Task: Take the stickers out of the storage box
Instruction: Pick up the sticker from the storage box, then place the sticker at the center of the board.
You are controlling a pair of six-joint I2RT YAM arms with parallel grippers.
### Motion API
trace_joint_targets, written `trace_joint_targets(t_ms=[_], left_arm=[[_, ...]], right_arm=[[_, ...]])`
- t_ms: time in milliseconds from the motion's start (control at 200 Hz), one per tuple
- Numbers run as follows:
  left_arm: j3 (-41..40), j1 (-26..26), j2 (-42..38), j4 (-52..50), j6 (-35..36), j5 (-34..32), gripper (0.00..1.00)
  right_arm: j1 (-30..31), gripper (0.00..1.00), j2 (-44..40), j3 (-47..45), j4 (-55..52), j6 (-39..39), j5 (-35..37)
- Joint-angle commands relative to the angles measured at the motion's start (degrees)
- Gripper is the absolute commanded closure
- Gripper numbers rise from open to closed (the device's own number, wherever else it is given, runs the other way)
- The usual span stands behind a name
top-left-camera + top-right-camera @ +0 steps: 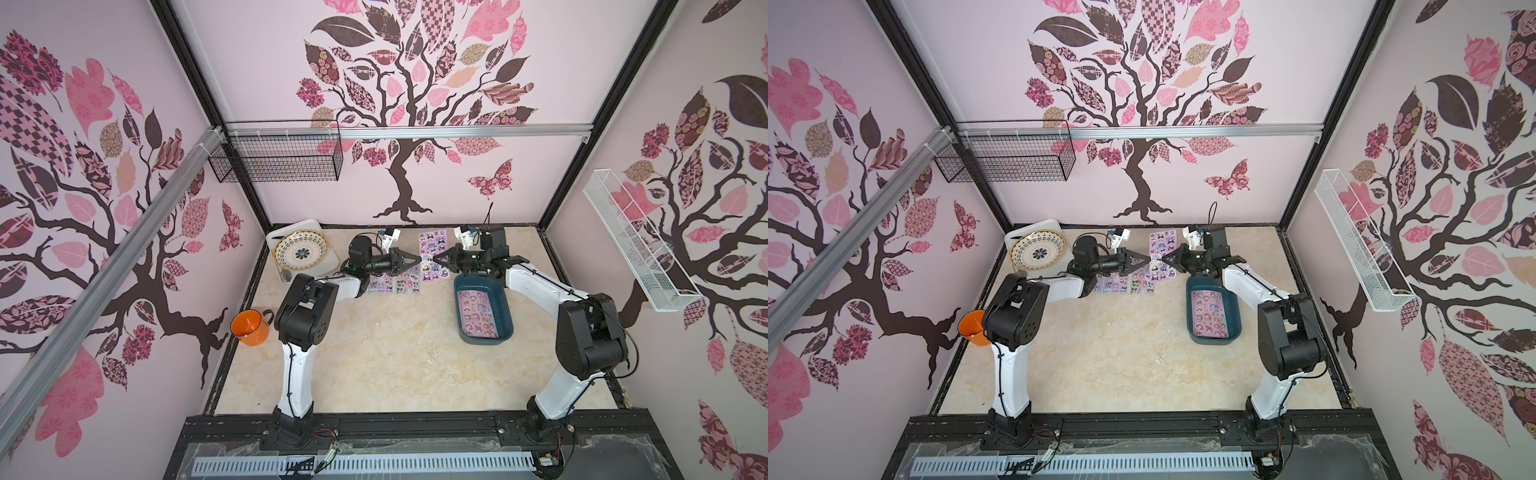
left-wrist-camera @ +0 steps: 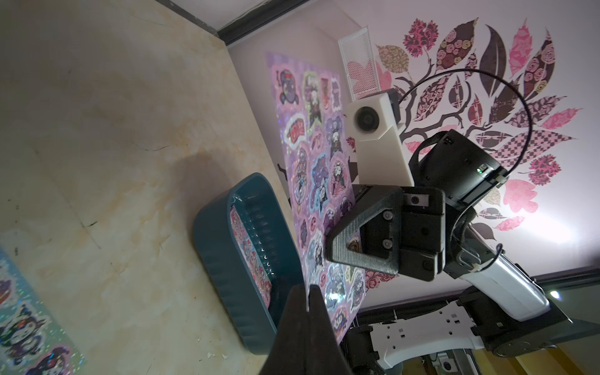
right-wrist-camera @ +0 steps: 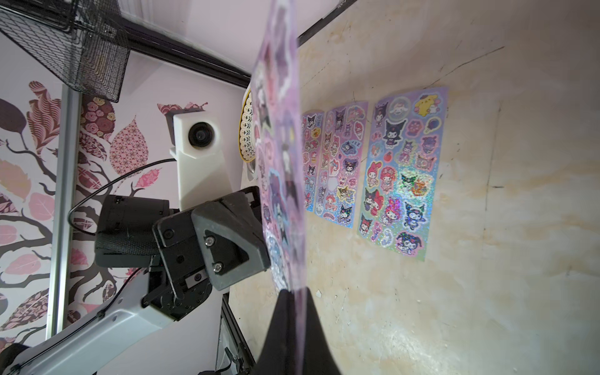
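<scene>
While both arms share one sticker sheet [image 1: 432, 243], it hangs roughly level and printed face up above the tabletop [image 1: 395, 353]. It is out of the storage box [image 1: 508, 316], near the box's far end. The left jaws are closed on one long edge of it and the right jaws are closed on the opposite edge, tips facing each other across the sheet. Both wrist views show the film running into the shut tips.

More stickers [image 1: 478, 309] lie flat inside the box. Three sheets [image 3: 401, 172] lie side by side on the tabletop under the left arm [image 1: 340, 286], so the job looks partly done.

This looks like a hand-over from the left side to the right. To do it well, the giving side should let go only once the other pinch is sure. It should open fully before backing off, since thin glossy film may cling or slip. The receiving arm should then carry the sheet low and level and lay it flat inside the box. A pull from both sides at once could crease or tear it.
</scene>
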Motion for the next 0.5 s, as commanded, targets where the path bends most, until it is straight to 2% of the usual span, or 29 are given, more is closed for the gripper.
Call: trace_joint_targets(t_ms=[0,75,115,495], left_arm=[[1.1,1.5,-3.1,-13.8,9.7,-3.3,0.82],[0.3,2.8,-3.9,-15.9,11.7,-3.9,0.74],[-0.2,3.5,-4.3,-15.6,11.7,-3.7,0.73],[-1.5,4.9,-6.0,-15.0,11.5,-3.0,0.73]], right_arm=[[-0.3,1.00,2.6,2.4,-4.3,-3.1,2.6],[-0.3,1.00,4.3,3.2,-5.1,-3.7,2.9],[-0.3,1.00,5.5,3.9,-5.3,-3.8,2.7],[0.5,1.00,21.0,16.4,-8.1,-5.2,2.9]])
